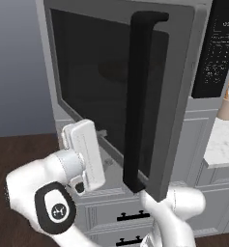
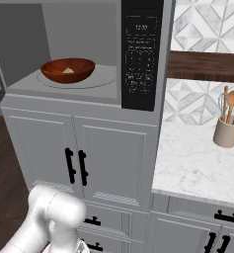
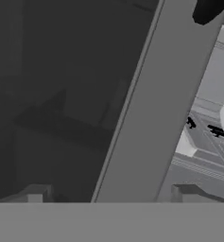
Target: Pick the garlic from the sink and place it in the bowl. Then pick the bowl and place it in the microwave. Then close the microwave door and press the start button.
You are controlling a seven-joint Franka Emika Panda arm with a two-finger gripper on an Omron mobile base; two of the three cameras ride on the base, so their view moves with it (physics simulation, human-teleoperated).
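Bowl (image 2: 68,70) with garlic (image 2: 68,70) sits inside; your end effector (image 1: 102,147) state unclear, pressing microwave door (image 1: 181,96); may slip off frame

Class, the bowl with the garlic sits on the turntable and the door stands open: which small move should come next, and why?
Probably push the microwave door further shut. The bowl holding the garlic is already inside the microwave, and the end effector sits against the door's outer face, near its lower edge.

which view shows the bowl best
The right base view: the bowl sits in plain sight on the white turntable inside the microwave, garlic in it. In the left base view it is just a dim shape behind the door.
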